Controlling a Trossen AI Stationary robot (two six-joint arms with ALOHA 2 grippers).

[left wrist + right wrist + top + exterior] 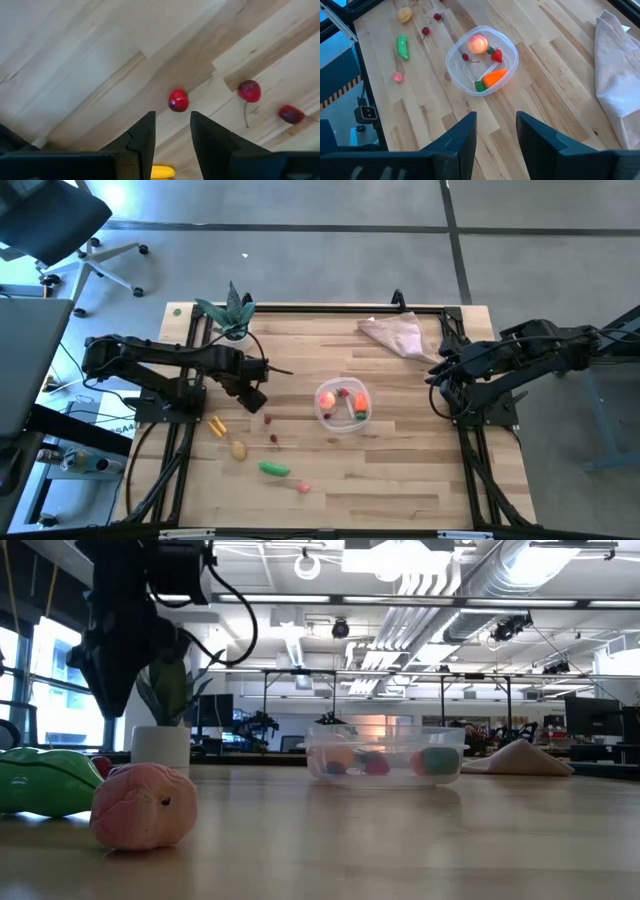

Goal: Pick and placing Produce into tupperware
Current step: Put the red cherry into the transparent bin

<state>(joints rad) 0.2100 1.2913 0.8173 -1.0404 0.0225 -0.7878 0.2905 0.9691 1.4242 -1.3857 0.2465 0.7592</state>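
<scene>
The clear round tupperware (343, 406) stands mid-table and holds a peach-coloured piece (478, 44), an orange carrot (493, 77) and small red pieces. To its left, loose produce lies on the wood: yellow pieces (216, 425), a beige potato (238, 449), a green pod (274, 469), a pink piece (303, 487) and dark-red bits (268, 419). My left gripper (172, 117) points down above the table, open and holding nothing, with a red cherry (178, 100) just beyond its tips. At the right edge, my right gripper (495, 120) hangs high, open and holding nothing.
A pinkish-beige cloth (395, 335) lies at the far right of the table. A potted green plant (232, 315) stands at the far left edge, just behind my left arm. Two more cherries (249, 91) lie near the left gripper. Black frame rails run along the table's sides.
</scene>
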